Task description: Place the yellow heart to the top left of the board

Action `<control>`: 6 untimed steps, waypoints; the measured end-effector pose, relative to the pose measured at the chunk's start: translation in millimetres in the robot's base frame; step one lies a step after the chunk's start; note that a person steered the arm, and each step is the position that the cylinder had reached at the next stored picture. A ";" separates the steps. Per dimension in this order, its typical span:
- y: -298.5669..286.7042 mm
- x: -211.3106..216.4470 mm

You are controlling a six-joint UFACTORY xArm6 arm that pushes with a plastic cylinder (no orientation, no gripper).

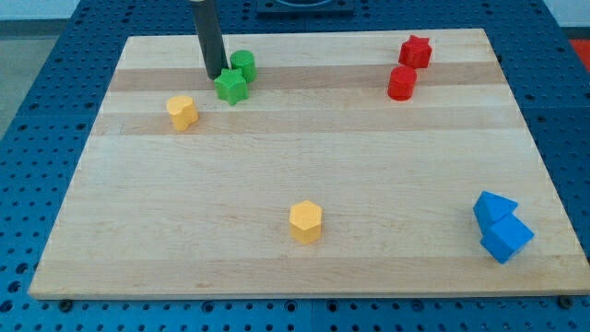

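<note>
Fig. Single cam view of the pale wooden board (304, 157) on a blue perforated desk (37, 111). The small yellow heart-shaped plastic-looking block (182, 112) sits in the board's upper-left quarter, apart from all other blocks, w/ bare wood on every side. My tip (213, 75), the lower end of the dark rod, stands up and to the view's right of the heart, near but not touching it; it is just left of the green star-shaped block (231, 87), contact w/ it cannot be told. A green round-ish block (243, 65) lies just behind the star. No fingers on this rig: nothing opens or closes, and the rod grips nothing.

Handling (judgement): the heart looks light, rigid, smooth-faced; it should slide readily on the wood, not deform, not break. There is no hold to take, only a push. A contact low on the side facing the view's bottom right, through the block's middle, would send it toward the top-left corner; an off-centre touch on its lobed outline would likely spin it or let it slip aside.

Others, well apart: yellow hexagonal block (305, 221) at bottom centre; red star-shaped block (415, 51) and red round-ish block (402, 82) at top right; two blue angular blocks (501, 226) touching at bottom right
</note>
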State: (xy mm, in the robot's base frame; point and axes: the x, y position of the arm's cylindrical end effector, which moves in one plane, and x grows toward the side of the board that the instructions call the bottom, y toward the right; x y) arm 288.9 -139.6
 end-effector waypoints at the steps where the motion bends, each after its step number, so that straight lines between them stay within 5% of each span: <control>1: -8.7 5.1; 6: -18.8 138.2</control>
State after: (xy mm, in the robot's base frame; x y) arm 427.1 -158.4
